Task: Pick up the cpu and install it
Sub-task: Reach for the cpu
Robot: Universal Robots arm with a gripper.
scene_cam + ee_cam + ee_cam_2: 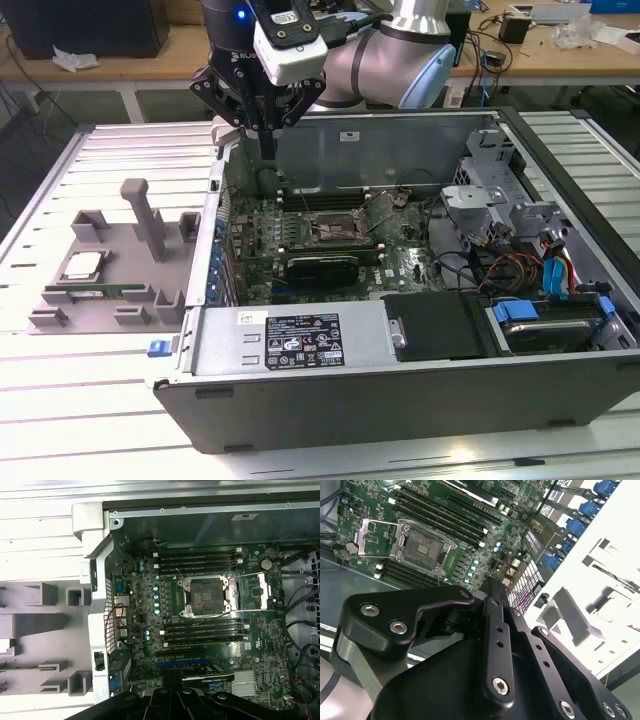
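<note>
The cpu point(82, 265), a small silver square with a thin green rim, lies flat in a recess of the grey fixture point(150, 235) at the exterior view's left, outside the computer case. My gripper point(268, 150) hangs fingers-down over the case's left wall, well above the motherboard, between the fixture and the socket point(335, 232). Its fingers are shut with nothing between them, and they meet at the gripper tip point(492, 586) in the second wrist view. The socket point(205, 596) stands open, its metal frame point(260, 591) flipped aside and its dark centre bare.
The open case point(300, 345) has tall metal walls around the motherboard point(200, 630). A long green memory stick point(95, 292) lies on the fixture near the cpu. An upright grey post point(145, 215) rises from the fixture. Drive cages and cables point(520, 270) fill the case's right side.
</note>
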